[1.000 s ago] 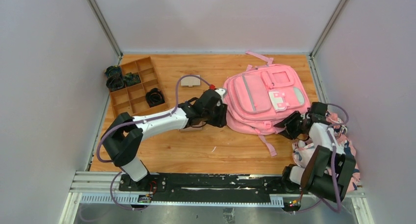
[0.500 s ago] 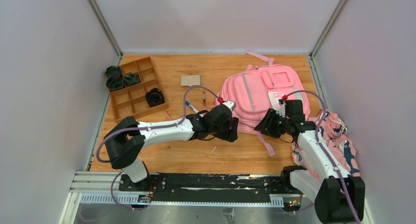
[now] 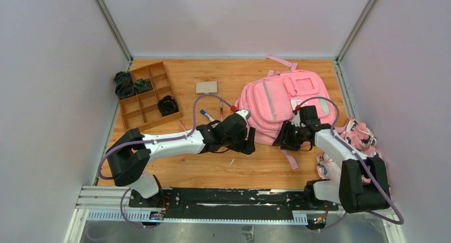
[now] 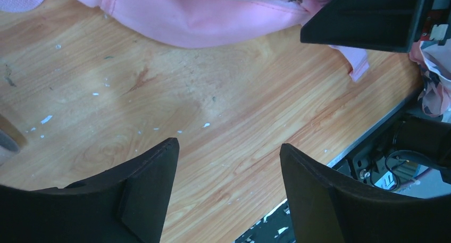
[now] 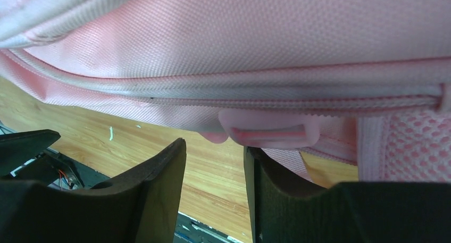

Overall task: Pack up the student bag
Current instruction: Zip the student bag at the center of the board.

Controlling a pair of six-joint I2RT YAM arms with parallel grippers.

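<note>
The pink student bag (image 3: 287,100) lies flat at the back right of the table, front pockets up. My left gripper (image 3: 249,145) is open and empty over bare wood just off the bag's near left edge; the left wrist view shows its jaws (image 4: 228,144) apart, with the bag's hem (image 4: 213,19) above them. My right gripper (image 3: 282,138) is at the bag's near edge. In the right wrist view its jaws (image 5: 215,144) stand narrowly apart. They sit just below a pink zipper pull (image 5: 268,130) on the bag's zipper seam (image 5: 298,89), with nothing between them.
A wooden compartment tray (image 3: 139,103) with black items stands at the back left. A small tan card (image 3: 206,87) and two pens (image 3: 207,115) lie left of the bag. A pink-white-navy cloth bundle (image 3: 361,139) lies at the right edge. A loose strap (image 3: 290,158) trails toward me.
My right arm moved a little left along the bag's near edge. My left gripper moved toward me along the bag's left side, uncovering the pens.
</note>
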